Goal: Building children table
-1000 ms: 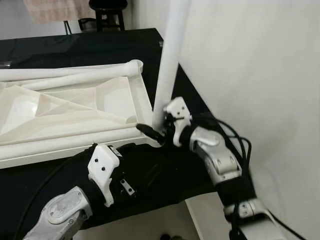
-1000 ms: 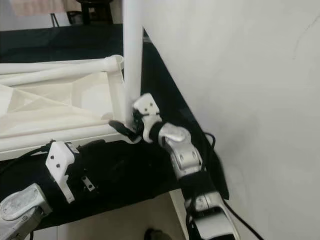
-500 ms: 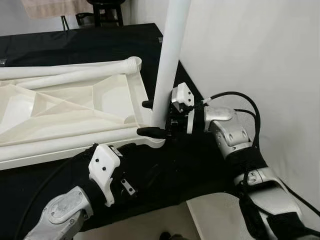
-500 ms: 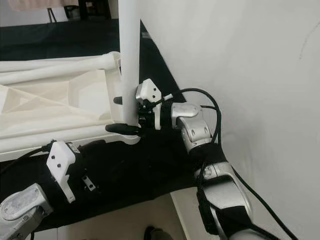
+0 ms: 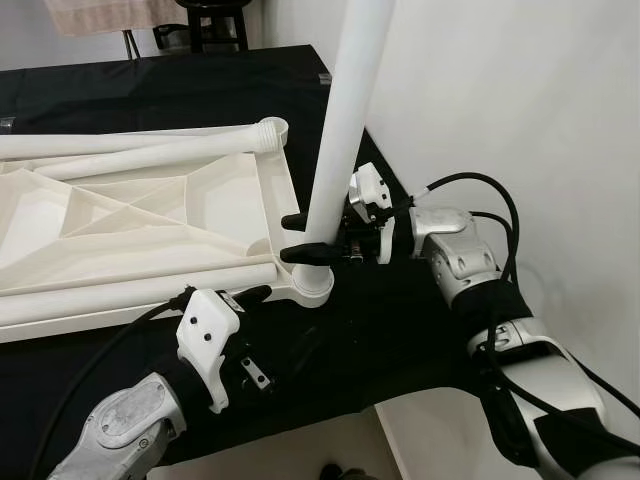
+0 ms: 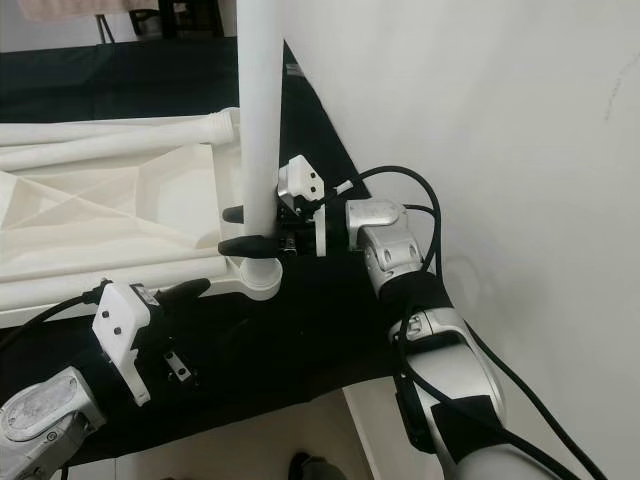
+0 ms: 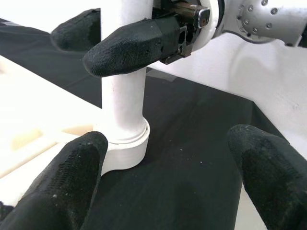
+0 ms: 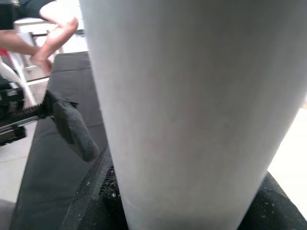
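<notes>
The white children's tabletop (image 5: 150,215) lies upside down on a black-covered surface. A white leg (image 5: 340,130) stands upright in the round socket (image 5: 314,286) at its near right corner. My right gripper (image 5: 312,238) is shut on the leg just above the socket, one black finger on each side. The right wrist view shows the leg (image 8: 192,96) up close between the fingers (image 8: 96,191). My left gripper (image 7: 168,163) is open, low at the front and just short of the socket (image 7: 127,148), touching nothing.
More white legs (image 5: 150,155) lie along the tabletop's far edge. A white wall (image 5: 500,110) rises close on the right. The black surface (image 5: 330,350) ends near me, with floor below. A dark stool (image 5: 215,25) stands far back. A person's bare legs are in the right wrist view.
My right wrist has turned level and slid a little up the leg. The leg now stands straighter in the socket, whose ring shows below my fingers. The left arm has barely moved.
</notes>
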Robot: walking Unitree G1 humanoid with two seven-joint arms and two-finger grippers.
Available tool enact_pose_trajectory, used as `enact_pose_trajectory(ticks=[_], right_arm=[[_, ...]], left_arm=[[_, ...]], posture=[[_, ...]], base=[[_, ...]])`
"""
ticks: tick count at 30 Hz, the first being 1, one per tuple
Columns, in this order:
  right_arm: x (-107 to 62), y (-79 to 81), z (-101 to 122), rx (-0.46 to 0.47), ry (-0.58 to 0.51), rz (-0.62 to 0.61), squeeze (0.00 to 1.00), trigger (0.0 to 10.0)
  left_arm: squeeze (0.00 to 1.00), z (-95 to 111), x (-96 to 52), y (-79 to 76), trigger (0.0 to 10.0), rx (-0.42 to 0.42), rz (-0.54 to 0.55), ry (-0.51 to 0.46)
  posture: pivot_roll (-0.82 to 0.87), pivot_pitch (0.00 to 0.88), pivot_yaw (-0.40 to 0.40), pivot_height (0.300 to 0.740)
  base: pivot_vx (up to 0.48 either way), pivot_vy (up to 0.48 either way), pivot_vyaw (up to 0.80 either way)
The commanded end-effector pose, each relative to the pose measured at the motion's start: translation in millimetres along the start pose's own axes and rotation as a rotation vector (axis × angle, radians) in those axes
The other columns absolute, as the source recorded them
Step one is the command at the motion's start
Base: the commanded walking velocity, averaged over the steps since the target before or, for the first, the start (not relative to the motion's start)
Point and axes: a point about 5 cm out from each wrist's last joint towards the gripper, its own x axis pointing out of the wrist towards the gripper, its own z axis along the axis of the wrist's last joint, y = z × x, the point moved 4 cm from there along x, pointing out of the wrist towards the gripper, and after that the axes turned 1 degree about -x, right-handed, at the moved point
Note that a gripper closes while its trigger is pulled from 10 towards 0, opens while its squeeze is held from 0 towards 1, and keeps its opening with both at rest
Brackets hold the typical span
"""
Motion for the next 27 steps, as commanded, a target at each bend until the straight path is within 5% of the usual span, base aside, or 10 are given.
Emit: enact_pose_trajectory(ticks=[1,4,6,15,16,18,20,25,26,27], right_arm=[[-10.0,2.4,-40,0.063,0.134,-0.153,0.0,0.0],[-14.2,-2.3,-64,0.114,0.252,-0.345,0.0,0.0],[-11.4,30.5,-90,0.232,0.332,-0.676,0.0,0.0],[-8.4,30.7,-89,0.185,0.346,-0.755,0.0,0.0],[-6.5,30.0,-87,0.182,0.341,-0.743,0.0,7.9],[-6.3,27.3,-85,0.179,0.338,-0.743,0.09,10.0],[-1.8,24.6,-74,0.187,0.295,-0.705,1.0,10.0],[4.9,12.4,-42,0.131,0.177,-0.637,1.0,10.0],[7.7,10.3,-29,0.096,0.118,-0.525,0.0,10.0],[7.7,10.3,-29,0.096,0.118,-0.525,0.0,10.0]], left_arm=[[0.0,-2,-3.8,-0.5,10.0,-0.002,0.003,0.014],[0.0,-3,-4.7,0.2,10.0,-0.001,0.004,0.017],[0.0,-1,-4.8,-0.1,10.0,0.002,-0.004,0.017],[0.0,-5,-1.1,-7.5,10.0,-0.022,-0.035,0.018],[0.0,-5,-2.3,-6.9,10.0,-0.021,-0.028,0.019],[0.0,-6,-3.3,-5.8,10.0,-0.018,-0.021,0.022],[0.0,-6,-3.9,-3.1,10.0,-0.014,-0.009,0.022],[0.0,-5,-1.9,-4.2,10.0,-0.017,-0.018,0.016],[0.0,-5,-1.0,-5.9,10.0,-0.02,-0.024,0.015],[0.0,-5,-1.0,-5.9,10.0,-0.02,-0.024,0.015]], posture=[[0.11,0.215,-0.116,0.74],[0.12,0.21,-0.123,0.74],[0.13,0.231,-0.102,0.74],[0.11,0.209,-0.105,0.74],[0.11,0.206,-0.105,0.74],[0.12,0.204,-0.107,0.74],[0.12,0.197,-0.102,0.74],[0.11,0.193,-0.099,0.74],[0.11,0.196,-0.101,0.74],[0.11,0.196,-0.101,0.74]], base=[[0.0,0.0,0.0],[0.0,0.0,0.0],[0.0,0.0,0.0],[0.0,0.0,0.0],[0.0,0.0,0.0],[0.0,0.0,0.0],[0.0,0.0,0.0],[0.0,0.0,0.0],[0.0,0.0,0.0],[0.0,0.0,0.0]])
